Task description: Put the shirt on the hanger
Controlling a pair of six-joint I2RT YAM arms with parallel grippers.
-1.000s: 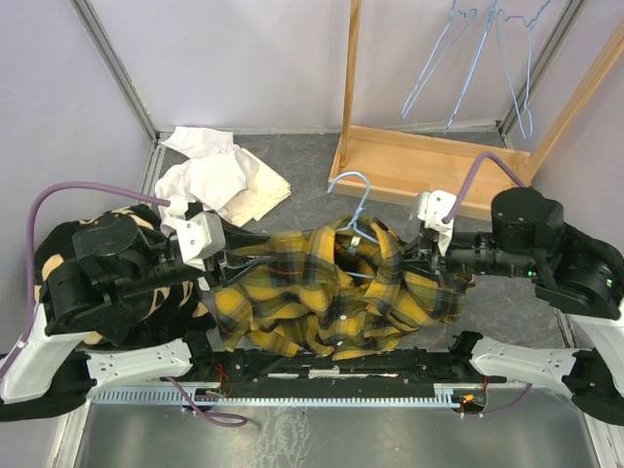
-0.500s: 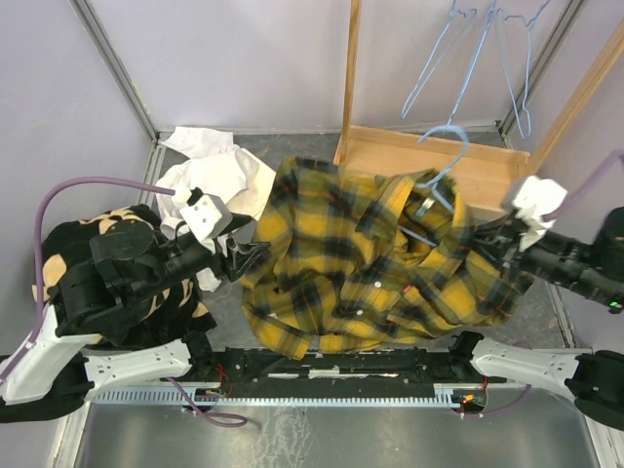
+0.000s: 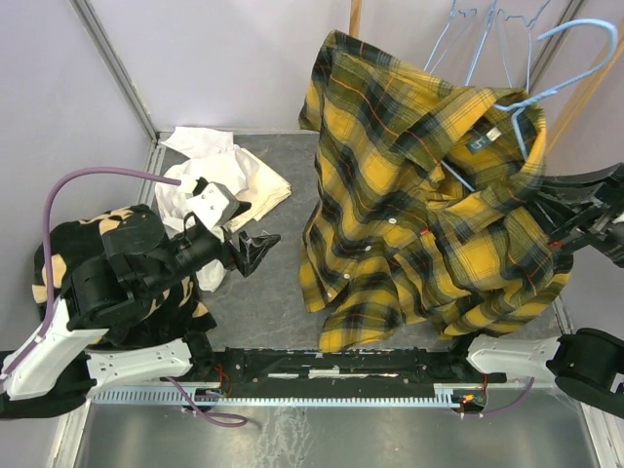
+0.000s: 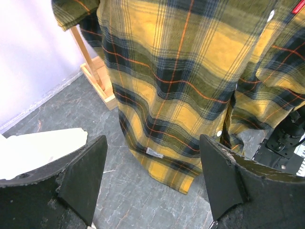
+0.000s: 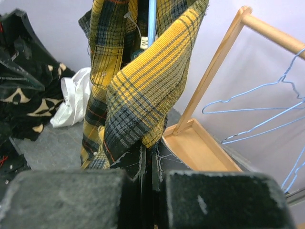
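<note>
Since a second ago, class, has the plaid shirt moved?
Yes. The shirt has been lifted up and rightward, now hiding the wooden rack base it lay beside.

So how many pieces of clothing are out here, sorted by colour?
Yellow and black plaid shirt: 1
White garment: 1
Cream garment: 1
Black fleece with tan patches: 1
Total: 4

Right gripper point(image 5: 148, 177) jaws closed on a fold of the shirt point(image 5: 138, 90); plaid hangs straight down in front. Hanger point(image 5: 151, 19) wire runs vertically inside the cloth. Wooden rack point(image 5: 209, 71) behind, spare hangers point(image 5: 257, 101) beside it. White garment point(image 5: 71, 102) and black fleece point(image 5: 21, 95) on the tabletop point(image 5: 52, 145).
</note>
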